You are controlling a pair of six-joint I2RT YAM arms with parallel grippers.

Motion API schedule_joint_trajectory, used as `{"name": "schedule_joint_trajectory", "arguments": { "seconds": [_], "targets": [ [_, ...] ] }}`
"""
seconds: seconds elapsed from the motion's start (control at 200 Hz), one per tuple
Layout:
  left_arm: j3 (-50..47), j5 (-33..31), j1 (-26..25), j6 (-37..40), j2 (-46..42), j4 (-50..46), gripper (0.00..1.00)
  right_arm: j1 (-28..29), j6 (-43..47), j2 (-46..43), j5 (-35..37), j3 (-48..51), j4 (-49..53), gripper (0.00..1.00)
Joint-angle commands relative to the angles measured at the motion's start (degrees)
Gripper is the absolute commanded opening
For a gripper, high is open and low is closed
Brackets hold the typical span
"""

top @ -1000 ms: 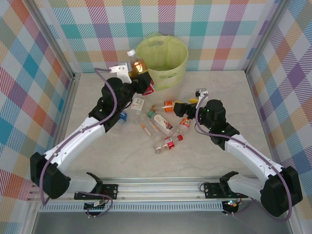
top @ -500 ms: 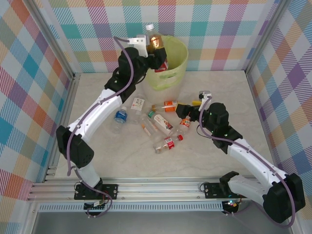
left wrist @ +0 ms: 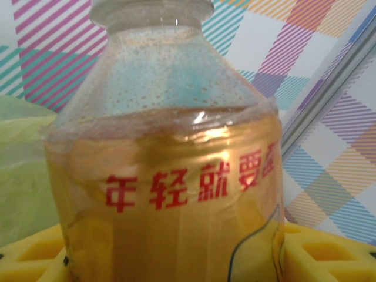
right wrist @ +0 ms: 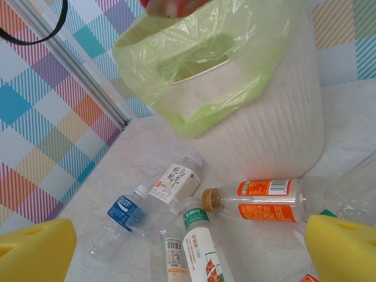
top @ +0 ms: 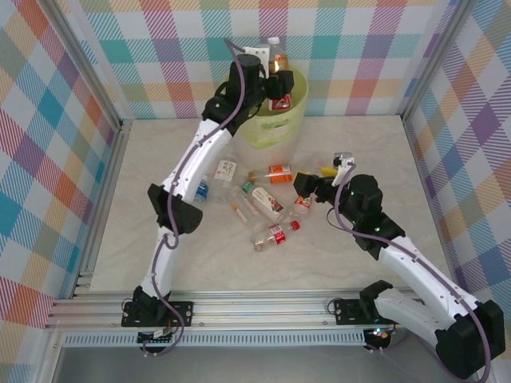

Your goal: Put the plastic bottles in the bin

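My left gripper point(top: 271, 84) is shut on a plastic bottle point(top: 279, 60) with amber liquid, a white cap and a yellow label with red characters point(left wrist: 176, 194). It holds the bottle upright above the opening of the bin point(top: 297, 112), a cream bucket point(right wrist: 276, 123) lined with a yellow-green bag. Yellow pads point(left wrist: 32, 252) press both sides of the bottle. Several more bottles lie on the table: an orange-labelled one point(right wrist: 267, 200), a blue-labelled one point(right wrist: 120, 214), a white-labelled one point(right wrist: 176, 182) and a green-collared one point(right wrist: 200, 241). My right gripper point(top: 307, 187) hangs open and low over this cluster, holding nothing.
The marble table point(top: 160, 239) is fenced by checked walls and aluminium posts point(top: 120, 128). Two red-labelled bottles point(top: 277, 234) point(top: 301, 205) lie nearest my right arm. The left arm stretches long across the table's left half.
My left arm has swung up and to the right, carrying the bottle from beside the bin's left rim to above its opening. My right gripper drifted slightly right, still open.
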State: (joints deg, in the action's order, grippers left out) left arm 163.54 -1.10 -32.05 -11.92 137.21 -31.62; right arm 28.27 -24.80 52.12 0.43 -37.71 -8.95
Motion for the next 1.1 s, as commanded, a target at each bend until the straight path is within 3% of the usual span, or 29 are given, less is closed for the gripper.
{"name": "schedule_joint_trajectory", "arguments": {
  "seconds": [0.0, 0.2, 0.33, 0.445, 0.865, 1.095],
  "targets": [
    [16.6, -0.7, 1.0, -0.1, 6.8, -11.2, 0.57, 0.4, -0.2, -1.7, 1.4, 1.2, 0.3, 1.00],
    [14.6, 1.7, 1.7, -3.3, 7.4, -9.6, 0.64, 0.3, 0.3, -2.8, 2.4, 1.4, 0.8, 1.00],
    [12.6, 6.2, 2.4, -4.4, 6.9, -8.1, 0.79, 0.4, 0.2, -2.7, 2.7, 1.5, 0.8, 1.00],
    [11.0, 9.8, 2.9, -4.6, 5.8, -7.6, 0.82, 0.4, -0.2, -2.1, 2.6, 1.4, 0.5, 1.00],
    [-7.5, 18.3, 6.1, -8.6, -7.6, -2.3, 1.00, 0.3, 0.0, 0.3, 2.6, 1.4, -0.4, 1.00],
    [-15.5, 21.2, 6.1, -10.3, -14.0, 0.7, 1.00, 0.2, -8.1, 3.5, 13.4, 0.9, 4.9, 1.00]
  ]
}}
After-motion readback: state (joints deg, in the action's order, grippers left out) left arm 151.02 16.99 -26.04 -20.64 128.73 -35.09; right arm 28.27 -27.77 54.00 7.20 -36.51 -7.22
